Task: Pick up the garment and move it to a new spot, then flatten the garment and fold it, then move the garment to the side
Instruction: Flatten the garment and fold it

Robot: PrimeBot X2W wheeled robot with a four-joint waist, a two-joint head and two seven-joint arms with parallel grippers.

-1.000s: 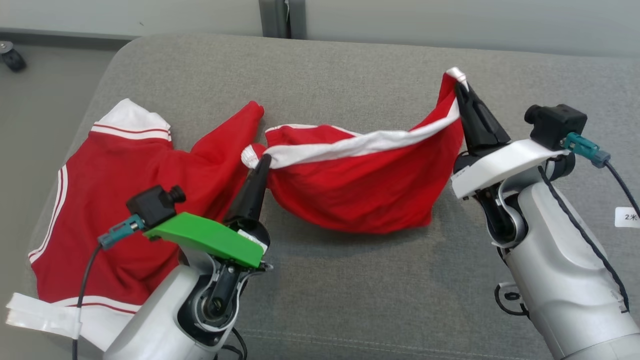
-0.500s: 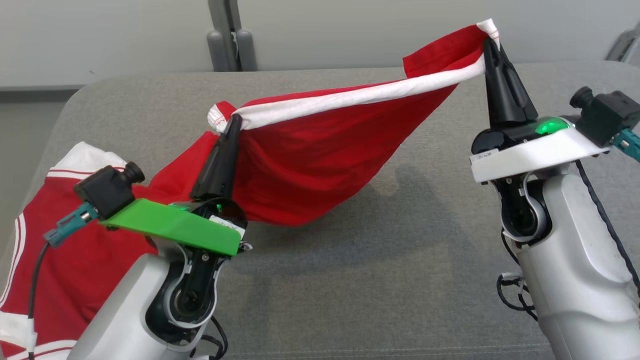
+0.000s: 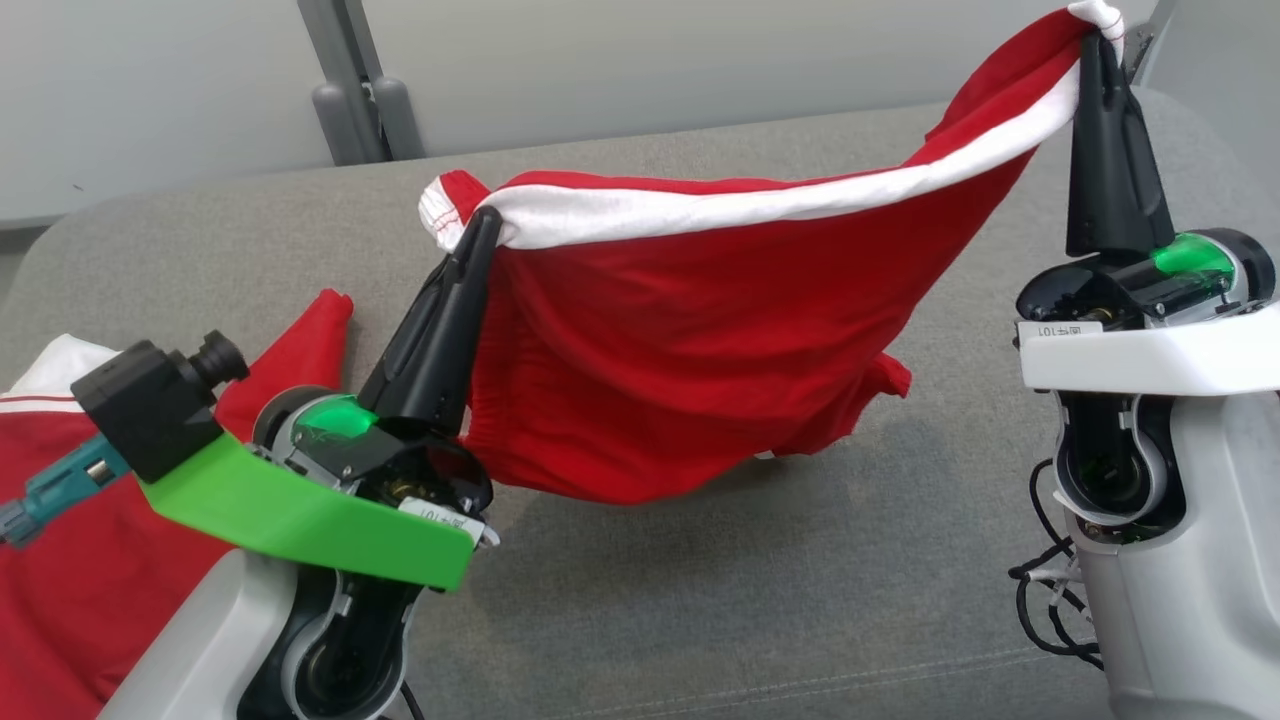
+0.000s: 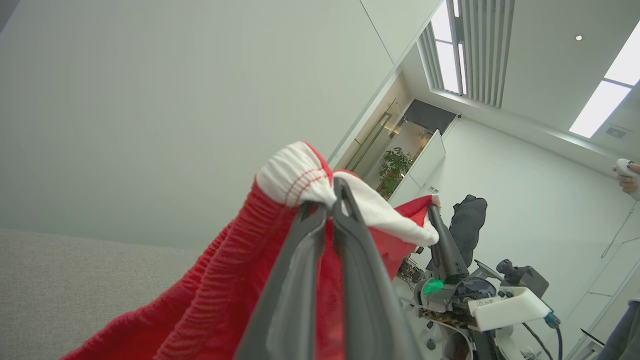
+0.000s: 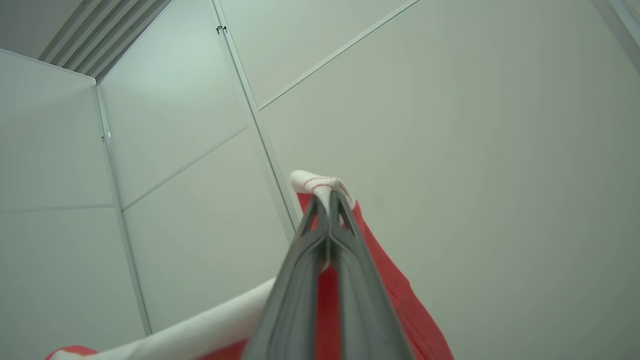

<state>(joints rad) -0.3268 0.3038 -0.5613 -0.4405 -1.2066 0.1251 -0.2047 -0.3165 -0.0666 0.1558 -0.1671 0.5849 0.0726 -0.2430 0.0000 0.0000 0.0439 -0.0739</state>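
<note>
- Both arms point their fingers upward. The left gripper (image 3: pixel 485 220) leans, and the right gripper (image 3: pixel 1097 45) is nearly upright.
- Each is clamped tight on one end of the garment's (image 3: pixel 680 380) white waistband (image 3: pixel 720 208).
- The garment hangs stretched between them (red, sagging in the middle) over the grey cushion (image 3: pixel 750 600).
- Two grippers, two red pieces: a shirt (image 3: pixel 60 580) lies at the left.
</note>
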